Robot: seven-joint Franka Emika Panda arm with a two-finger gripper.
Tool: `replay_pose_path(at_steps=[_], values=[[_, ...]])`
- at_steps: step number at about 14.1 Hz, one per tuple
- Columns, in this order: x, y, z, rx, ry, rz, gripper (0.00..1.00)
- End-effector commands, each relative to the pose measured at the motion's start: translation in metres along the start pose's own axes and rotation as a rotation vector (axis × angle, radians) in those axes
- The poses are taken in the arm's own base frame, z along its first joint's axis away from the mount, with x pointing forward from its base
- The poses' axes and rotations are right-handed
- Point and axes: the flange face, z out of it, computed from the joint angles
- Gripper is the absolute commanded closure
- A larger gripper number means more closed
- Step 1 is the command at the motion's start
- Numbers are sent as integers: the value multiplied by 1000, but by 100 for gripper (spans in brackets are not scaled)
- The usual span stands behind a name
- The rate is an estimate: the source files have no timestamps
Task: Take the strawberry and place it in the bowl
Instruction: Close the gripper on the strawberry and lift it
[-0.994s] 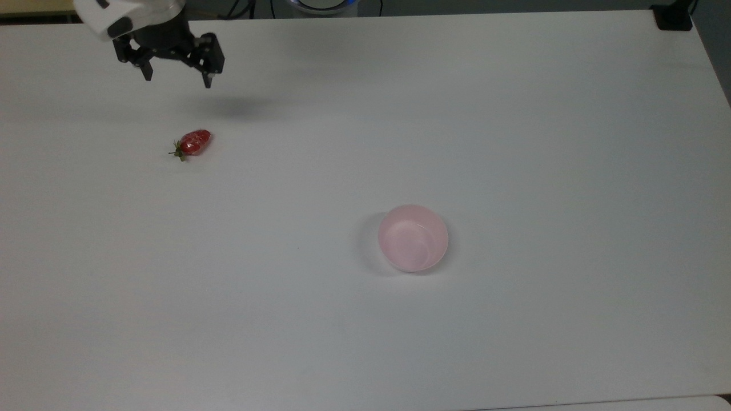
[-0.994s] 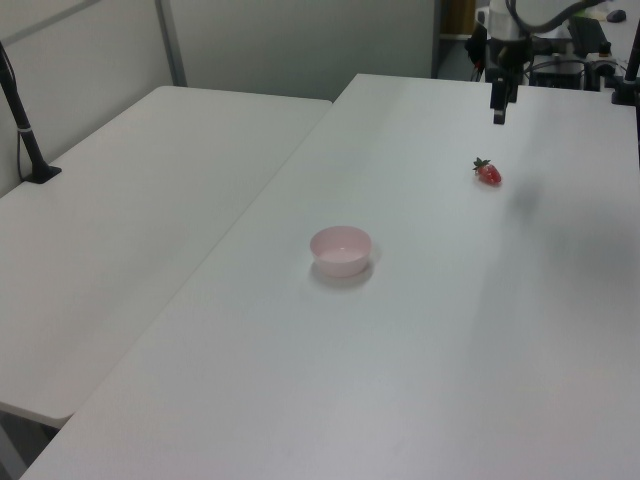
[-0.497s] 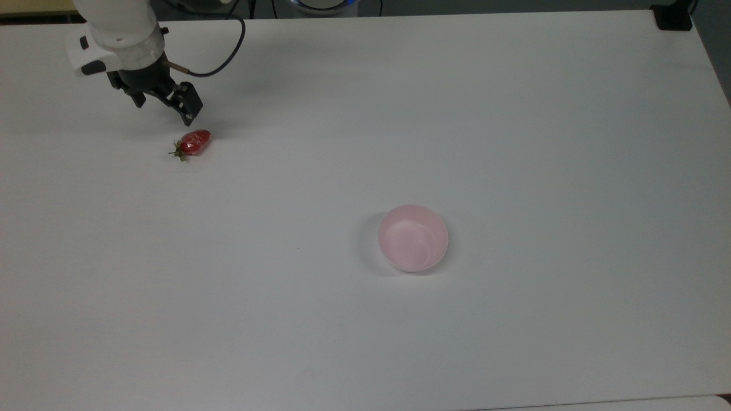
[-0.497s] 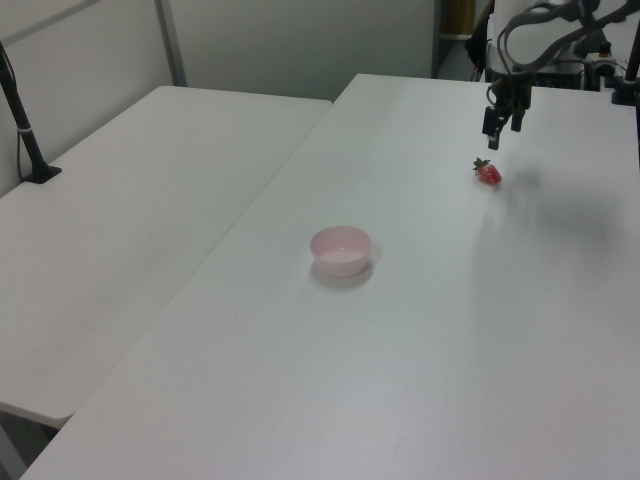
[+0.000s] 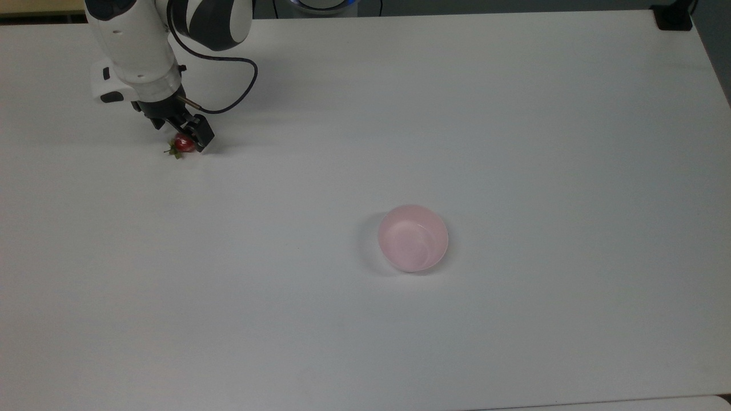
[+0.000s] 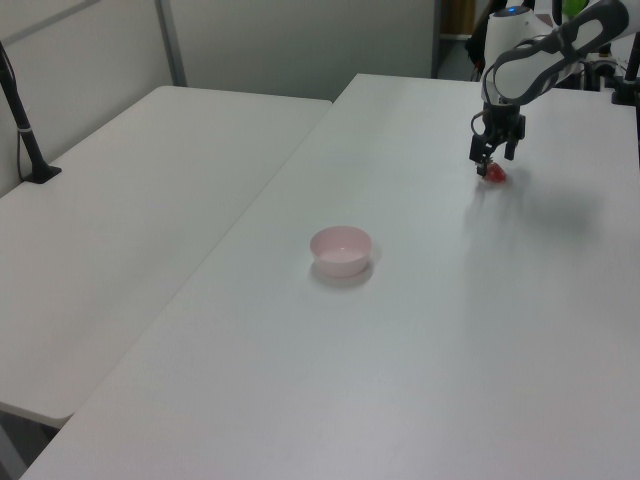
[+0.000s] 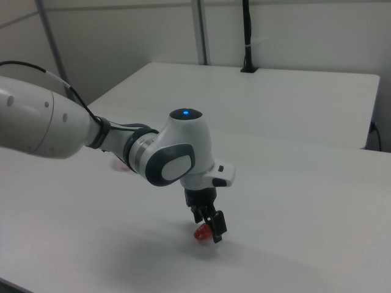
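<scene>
With the gripper (image 5: 189,138) down at the strawberry (image 5: 182,143), fingers (image 5: 204,138) apart astride it on the tabletop (image 5: 514,142), I feared the glossy fruit would squirt sideways as they closed off-centre, well apart from the bowl (image 5: 413,238).

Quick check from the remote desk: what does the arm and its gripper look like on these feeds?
The arm has glossy white rounded shells with dark grey joint bands and a blue light on top of one joint. A thin black cable loops beside the wrist. The gripper is black, with two short black fingers.
</scene>
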Motion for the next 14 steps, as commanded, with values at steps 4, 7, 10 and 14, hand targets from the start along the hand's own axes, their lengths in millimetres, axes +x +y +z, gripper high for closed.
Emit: replay_pose_path(at_steps=[4, 7, 10, 14], values=[[-1, -5, -8, 23, 25, 61, 50], [-2, -16, -9, 27, 23, 37, 55], [1, -35, -35, 41, 39, 5, 54], [3, -75, -63, 52, 30, -60, 54]])
